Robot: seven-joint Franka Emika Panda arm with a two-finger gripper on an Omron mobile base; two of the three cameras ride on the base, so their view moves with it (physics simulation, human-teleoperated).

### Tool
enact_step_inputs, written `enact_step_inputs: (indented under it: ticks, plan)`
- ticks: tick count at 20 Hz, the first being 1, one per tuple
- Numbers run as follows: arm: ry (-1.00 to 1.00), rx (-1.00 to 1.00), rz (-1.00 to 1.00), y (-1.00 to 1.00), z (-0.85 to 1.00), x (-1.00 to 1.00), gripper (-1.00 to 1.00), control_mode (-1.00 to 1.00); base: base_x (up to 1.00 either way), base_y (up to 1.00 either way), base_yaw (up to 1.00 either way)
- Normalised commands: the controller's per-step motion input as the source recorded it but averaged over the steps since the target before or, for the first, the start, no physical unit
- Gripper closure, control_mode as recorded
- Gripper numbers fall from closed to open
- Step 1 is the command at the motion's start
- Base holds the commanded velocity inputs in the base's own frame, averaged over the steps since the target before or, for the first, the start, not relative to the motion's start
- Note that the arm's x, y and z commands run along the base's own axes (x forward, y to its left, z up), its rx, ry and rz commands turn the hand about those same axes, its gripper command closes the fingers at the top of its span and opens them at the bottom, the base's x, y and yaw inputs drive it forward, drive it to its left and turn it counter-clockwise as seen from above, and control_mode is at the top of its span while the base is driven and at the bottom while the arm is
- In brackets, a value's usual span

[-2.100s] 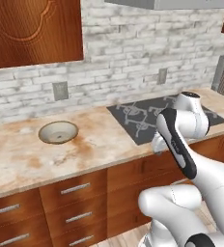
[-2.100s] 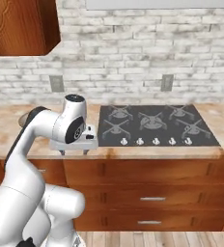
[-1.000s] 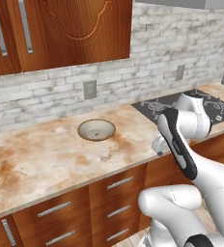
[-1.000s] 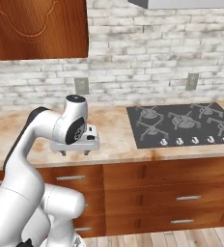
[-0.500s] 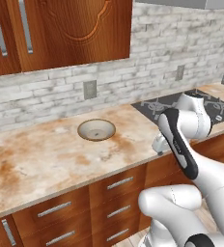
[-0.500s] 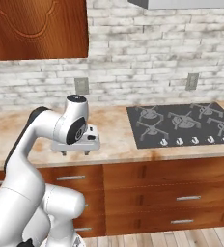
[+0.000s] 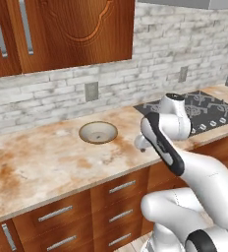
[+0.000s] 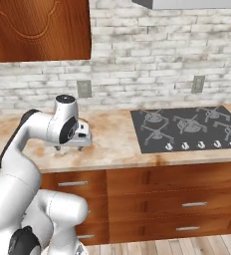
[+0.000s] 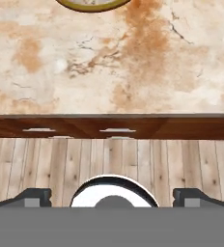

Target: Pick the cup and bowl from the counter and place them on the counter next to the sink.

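Marbled beige stone counter with rusty blotches runs atop reddish-brown wood cabinets, its left end cut off in both base views. Next comes the dark grey stovetop with burner grates. Behind my forearm sits the shallow tan round bowl (barely a sliver of rim at the hand view's top edge). My pincer is spread wide, holding nothing.
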Motion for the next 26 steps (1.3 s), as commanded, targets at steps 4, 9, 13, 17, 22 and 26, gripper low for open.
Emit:
enact_step_inputs:
  ticks: [4,9,13,17,22,26]
  plan:
    - [0.0,0.0,-0.18,0.02,0.0,0.97,-1.0,-1.0,0.0,0.0,0.0]
    - [0.02,0.0,-0.25,0.05,0.07,0.94,-1.0,-1.0,0.0,0.0,0.0]
    - [0.13,0.05,-0.17,0.0,0.09,0.58,-1.0,-1.0,0.0,0.0,0.0]
    - [0.08,0.15,-0.13,-0.19,-0.14,0.54,-1.0,-1.0,0.0,0.0,0.0]
    - [0.04,0.39,-0.11,-0.06,-0.2,0.08,-1.0,-1.0,0.0,0.0,0.0]
    - [0.04,0.3,-0.17,0.08,-0.2,0.13,-1.0,-1.0,0.0,0.0,0.0]
